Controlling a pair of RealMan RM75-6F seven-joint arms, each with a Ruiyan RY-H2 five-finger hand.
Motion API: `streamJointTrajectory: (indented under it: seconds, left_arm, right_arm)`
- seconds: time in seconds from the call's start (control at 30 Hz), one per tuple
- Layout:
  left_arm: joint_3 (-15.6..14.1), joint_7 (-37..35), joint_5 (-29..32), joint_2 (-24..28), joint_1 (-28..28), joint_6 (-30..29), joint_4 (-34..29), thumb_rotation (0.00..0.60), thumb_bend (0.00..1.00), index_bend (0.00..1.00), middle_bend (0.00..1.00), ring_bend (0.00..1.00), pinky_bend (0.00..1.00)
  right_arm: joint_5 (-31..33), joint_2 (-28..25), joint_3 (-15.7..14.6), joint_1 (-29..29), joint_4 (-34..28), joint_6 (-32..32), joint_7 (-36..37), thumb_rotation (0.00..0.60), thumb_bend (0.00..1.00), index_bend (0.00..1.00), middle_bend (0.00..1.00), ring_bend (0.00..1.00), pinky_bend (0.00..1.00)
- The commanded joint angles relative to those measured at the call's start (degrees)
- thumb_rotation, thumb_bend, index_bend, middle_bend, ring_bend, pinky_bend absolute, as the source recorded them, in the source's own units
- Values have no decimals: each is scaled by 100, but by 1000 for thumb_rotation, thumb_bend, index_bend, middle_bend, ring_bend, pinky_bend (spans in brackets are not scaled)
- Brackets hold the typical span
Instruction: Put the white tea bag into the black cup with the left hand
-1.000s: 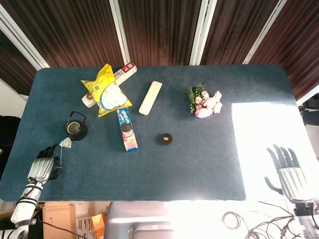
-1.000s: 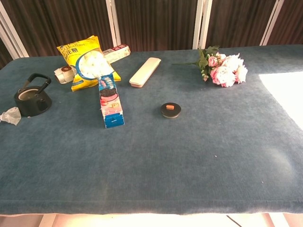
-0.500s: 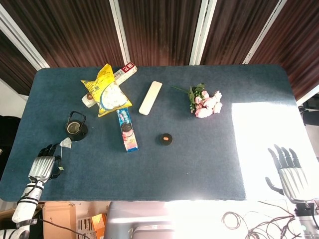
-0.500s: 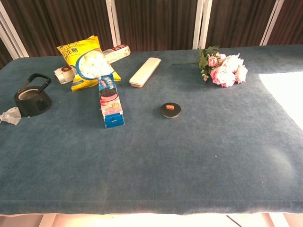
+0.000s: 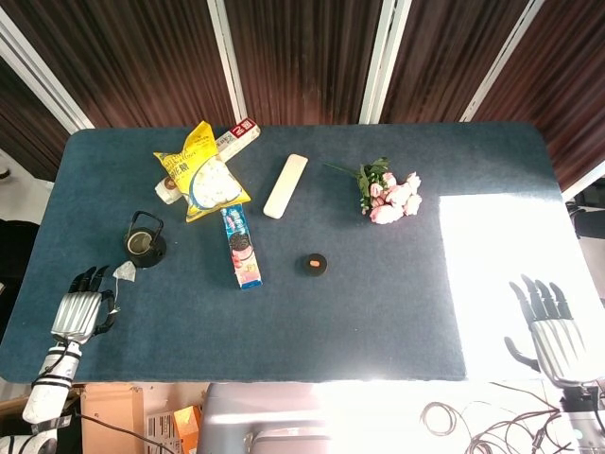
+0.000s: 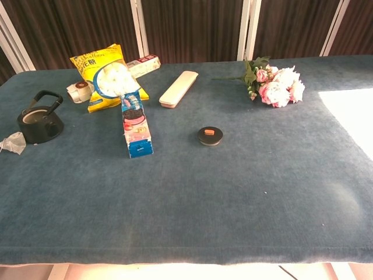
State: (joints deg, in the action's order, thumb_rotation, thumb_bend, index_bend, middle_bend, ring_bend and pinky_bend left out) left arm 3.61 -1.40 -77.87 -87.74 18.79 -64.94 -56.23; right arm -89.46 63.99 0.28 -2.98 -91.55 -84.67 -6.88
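Observation:
The white tea bag point(image 5: 123, 272) point(image 6: 13, 143) lies on the blue table near its left edge, just in front of the black cup point(image 5: 142, 244) point(image 6: 39, 121), which has a bail handle. My left hand point(image 5: 80, 307) sits at the table's front-left corner, a little left of the tea bag, fingers partly closed and holding the tea bag's string. A thin string seems to run from the tea bag down to the hand. My right hand point(image 5: 548, 331) hovers open off the front-right corner. The chest view shows neither hand.
Behind the cup lie a yellow snack bag point(image 5: 203, 175), a small roll point(image 5: 167, 189) and a red-white box point(image 5: 236, 137). A cookie box point(image 5: 241, 246), a black lid point(image 5: 316, 264), a white case point(image 5: 285, 185) and pink flowers point(image 5: 388, 194) spread rightwards.
My left hand has drifted slightly left, away from the tea bag, and its fingers have closed slightly. The tea bag, the cup and the right hand have stayed put.

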Motion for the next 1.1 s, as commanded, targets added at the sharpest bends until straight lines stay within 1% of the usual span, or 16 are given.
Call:
streamJointTrajectory:
  seconds: [0.03,0.2,0.37,0.5,0.63,0.83,1.1]
  left_arm:
    - [4,-109,-81,-51,-3,-117,77,600,370,661,76,0,113]
    - [33,-344,-225,-127,-17,-382,222,600,371,667,76,0,113]
    - [181,-683,-364,-179,13,-797,317,600,373,676,76,0,113]
    - [300,-849,-393,-189,74,-957,424,600,374,679,76,0,113]
    - [448,-937,-388,-91,161,-1074,419,600,374,680,76,0,112]
    - [687,-787,-307,113,344,-1107,292,600,374,684,76,0,113]
    - [1089,-489,-126,402,659,-1121,64,600,373,684,88,0,113]
  right_arm:
    - [4,-1,2,3,3,-3,9,600,242,0,0,0,0]
    - [9,-5,7,9,0,-9,25,600,242,0,0,0,0]
    - [17,-9,16,16,-9,-21,50,600,242,0,0,0,0]
    - [38,-3,25,13,-10,-7,44,600,242,0,0,0,0]
    - [61,7,35,-1,-12,24,20,600,242,0,0,0,0]
    - [66,12,34,-16,-21,57,-3,600,242,0,0,0,0]
    - [60,6,37,-12,-21,44,16,600,242,0,0,0,0]
